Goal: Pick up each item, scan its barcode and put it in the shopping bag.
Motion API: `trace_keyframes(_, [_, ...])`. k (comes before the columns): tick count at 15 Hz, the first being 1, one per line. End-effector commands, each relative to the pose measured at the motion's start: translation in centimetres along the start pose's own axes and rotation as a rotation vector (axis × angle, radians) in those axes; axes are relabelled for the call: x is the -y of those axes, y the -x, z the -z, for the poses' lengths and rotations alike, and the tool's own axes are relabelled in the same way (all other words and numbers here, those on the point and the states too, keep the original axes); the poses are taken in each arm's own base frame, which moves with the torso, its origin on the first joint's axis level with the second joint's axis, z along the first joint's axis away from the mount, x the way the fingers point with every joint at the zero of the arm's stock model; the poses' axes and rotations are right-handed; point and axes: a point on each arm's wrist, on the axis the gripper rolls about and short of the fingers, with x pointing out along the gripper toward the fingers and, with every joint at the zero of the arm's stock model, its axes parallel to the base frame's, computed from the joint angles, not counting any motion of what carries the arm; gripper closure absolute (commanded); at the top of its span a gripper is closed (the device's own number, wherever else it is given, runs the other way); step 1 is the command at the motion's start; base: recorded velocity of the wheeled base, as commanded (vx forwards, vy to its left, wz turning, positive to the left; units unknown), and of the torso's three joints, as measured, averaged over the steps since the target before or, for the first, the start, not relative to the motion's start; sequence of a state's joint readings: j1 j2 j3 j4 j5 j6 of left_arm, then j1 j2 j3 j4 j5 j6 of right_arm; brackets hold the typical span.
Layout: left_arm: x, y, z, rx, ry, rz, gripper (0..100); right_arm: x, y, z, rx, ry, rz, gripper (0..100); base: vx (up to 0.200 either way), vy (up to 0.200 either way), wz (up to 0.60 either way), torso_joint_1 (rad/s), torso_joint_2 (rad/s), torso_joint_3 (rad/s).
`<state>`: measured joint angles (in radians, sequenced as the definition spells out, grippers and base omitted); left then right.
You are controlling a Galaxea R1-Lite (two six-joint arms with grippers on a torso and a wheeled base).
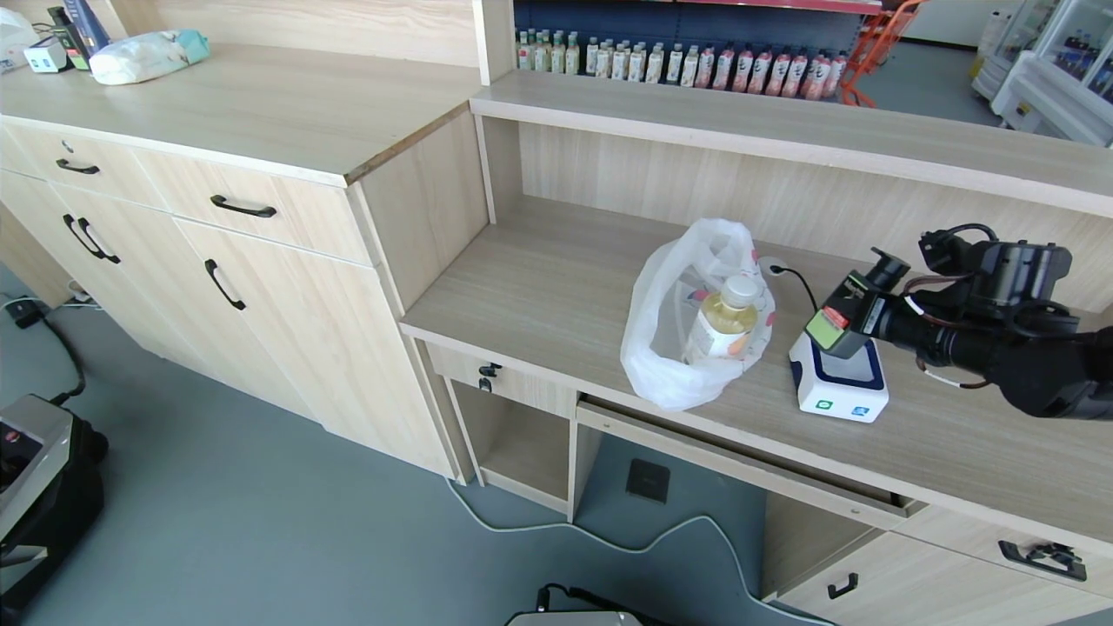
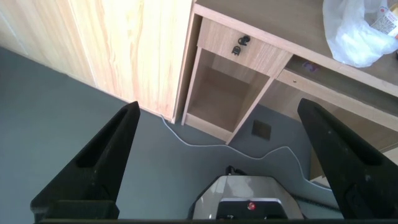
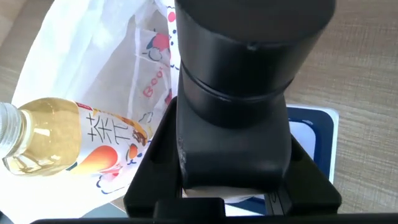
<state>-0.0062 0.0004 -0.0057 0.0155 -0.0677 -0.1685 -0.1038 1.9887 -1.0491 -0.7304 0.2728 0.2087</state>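
Note:
A white plastic shopping bag (image 1: 661, 348) stands open on the wooden counter (image 1: 539, 296). An upright bottle of yellow tea (image 1: 726, 322) sits inside it. To its right is the white and blue scanner (image 1: 839, 387). My right gripper (image 1: 869, 300) hangs just above the scanner, shut on a black cylindrical item (image 1: 839, 326) with a green and red end. In the right wrist view this black item (image 3: 236, 93) lies over the scanner (image 3: 311, 134), beside the bag (image 3: 81, 56) and the tea bottle (image 3: 56, 134). My left gripper (image 2: 217, 106) is open, holding nothing, high over the floor in front of the counter; the bag (image 2: 357, 31) lies far off.
A raised shelf ledge (image 1: 783, 122) runs behind the counter. A taller cabinet with drawers (image 1: 243, 209) stands to the left. The scanner's cable (image 1: 796, 278) trails to the back wall. A shallow drawer (image 1: 739, 461) under the counter stands ajar. Cables cross the floor (image 1: 609, 539).

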Motion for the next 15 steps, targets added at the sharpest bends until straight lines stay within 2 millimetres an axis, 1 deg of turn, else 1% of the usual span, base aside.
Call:
trace_keyframes(1, [0.0, 0.0, 0.0, 0.001, 0.0, 0.0, 0, 0.1, -0.2, 0.2, -0.005, 0.003, 0.001, 100, 0.0, 0.0, 0.0, 0.0, 0.0, 0.0])
trace_keyframes(2, [0.0, 0.0, 0.0, 0.001, 0.0, 0.0, 0, 0.3, -0.6, 0.6, 0.012, 0.019, -0.002, 100, 0.0, 0.0, 0.0, 0.0, 0.0, 0.0])
trace_keyframes(5, [0.0, 0.0, 0.0, 0.001, 0.0, 0.0, 0, 0.4, -0.8, 0.9, 0.003, 0.017, -0.018, 100, 0.0, 0.0, 0.0, 0.0, 0.0, 0.0])
trace_keyframes(10, [0.0, 0.0, 0.0, 0.001, 0.0, 0.0, 0, 0.7, -0.7, 0.9, -0.005, 0.013, -0.044, 100, 0.0, 0.0, 0.0, 0.0, 0.0, 0.0])
trace_keyframes(15, [0.0, 0.0, 0.0, 0.001, 0.0, 0.0, 0, 1.8, -0.2, 1.1, -0.02, 0.001, -0.044, 100, 0.0, 0.0, 0.0, 0.0, 0.0, 0.0])
